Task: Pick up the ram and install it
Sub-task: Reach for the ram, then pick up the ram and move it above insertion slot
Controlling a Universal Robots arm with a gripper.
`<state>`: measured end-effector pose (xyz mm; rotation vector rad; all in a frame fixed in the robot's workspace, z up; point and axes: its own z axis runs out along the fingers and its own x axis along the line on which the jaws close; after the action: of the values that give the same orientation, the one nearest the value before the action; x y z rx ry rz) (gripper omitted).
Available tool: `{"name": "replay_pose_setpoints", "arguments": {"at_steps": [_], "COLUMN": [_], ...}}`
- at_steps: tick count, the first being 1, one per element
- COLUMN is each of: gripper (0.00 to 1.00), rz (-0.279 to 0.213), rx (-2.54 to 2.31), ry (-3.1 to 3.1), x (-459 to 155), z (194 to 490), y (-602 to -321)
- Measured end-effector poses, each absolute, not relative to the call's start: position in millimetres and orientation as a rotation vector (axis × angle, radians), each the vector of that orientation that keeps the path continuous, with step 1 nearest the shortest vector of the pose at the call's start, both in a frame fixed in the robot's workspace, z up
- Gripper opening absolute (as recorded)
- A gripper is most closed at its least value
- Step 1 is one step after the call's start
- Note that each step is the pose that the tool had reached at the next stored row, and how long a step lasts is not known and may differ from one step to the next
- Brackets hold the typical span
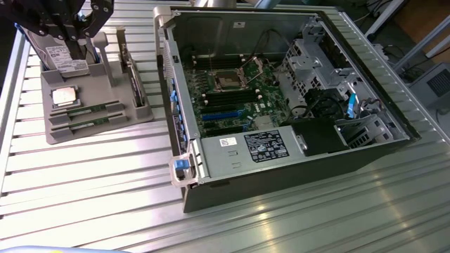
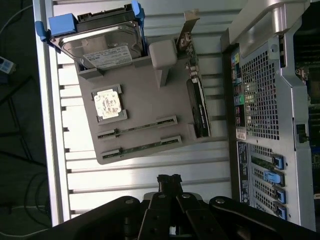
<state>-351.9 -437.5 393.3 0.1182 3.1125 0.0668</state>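
Along the near edge of the gray holder (image 1: 67, 136), the ram (image 1: 91, 124) and its twin (image 1: 88, 109) stand on edge in slots, likely so they can be pinched from above, while the gripper (image 2: 169, 181), jaws pressed together on nothing, hangs high toward the hard drive (image 1: 63, 58) at the far edge.

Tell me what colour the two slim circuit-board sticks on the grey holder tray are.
Both slim ram sticks are green; the exterior view shows it best.

exterior high oblique, wrist overhead, both share parts tray (image 1: 102, 95)
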Motion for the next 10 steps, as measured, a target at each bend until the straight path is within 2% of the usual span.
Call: {"name": "replay_pose_setpoints", "arguments": {"at_steps": [10], "gripper": [0.11], "rz": [0.067], "rx": [0.11], "ry": [3.113], "x": [-351.9], "z": [393.3], "y": [-437.6]}}
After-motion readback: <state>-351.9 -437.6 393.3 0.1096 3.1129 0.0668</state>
